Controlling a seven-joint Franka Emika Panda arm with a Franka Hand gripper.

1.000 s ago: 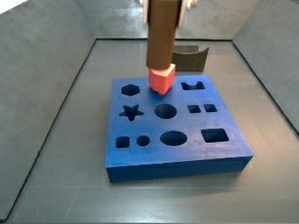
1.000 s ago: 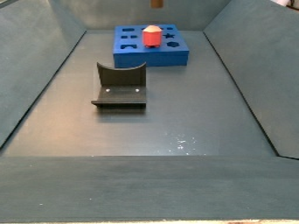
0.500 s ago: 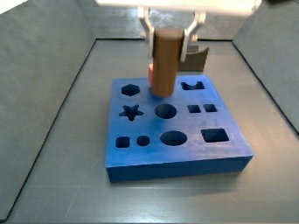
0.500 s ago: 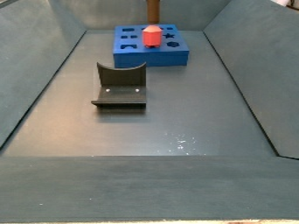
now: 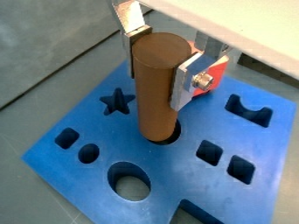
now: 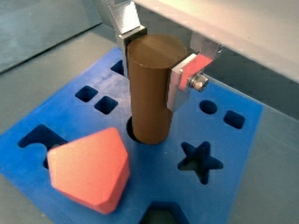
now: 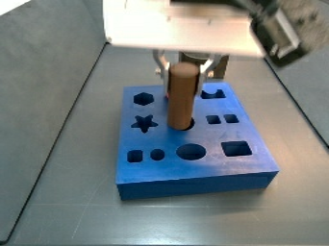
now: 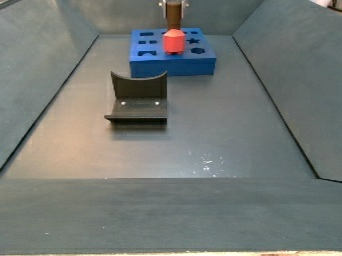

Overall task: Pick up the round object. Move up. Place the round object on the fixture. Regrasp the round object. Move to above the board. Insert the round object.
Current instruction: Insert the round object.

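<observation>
The round object (image 5: 156, 92) is a brown peg standing upright, with its lower end just above a round hole of the blue board (image 5: 170, 163). It also shows in a wrist view (image 6: 151, 101) and in both side views (image 7: 182, 94) (image 8: 171, 11). My gripper (image 5: 160, 52) is shut on the peg near its top, with one silver finger (image 6: 183, 79) on each side. In a side view the gripper (image 7: 182, 65) is right above the board (image 7: 154, 174). The fixture (image 8: 136, 100) stands apart from the board (image 8: 147, 53), nearer that camera.
A red faceted block (image 6: 91, 166) stands in the board next to the peg and also shows in a side view (image 8: 173, 42). Other shaped holes lie around the peg. Grey sloping walls (image 8: 47, 95) enclose the floor.
My gripper has come straight down with the peg. The peg's lower end was above the board and is now just over the round hole.
</observation>
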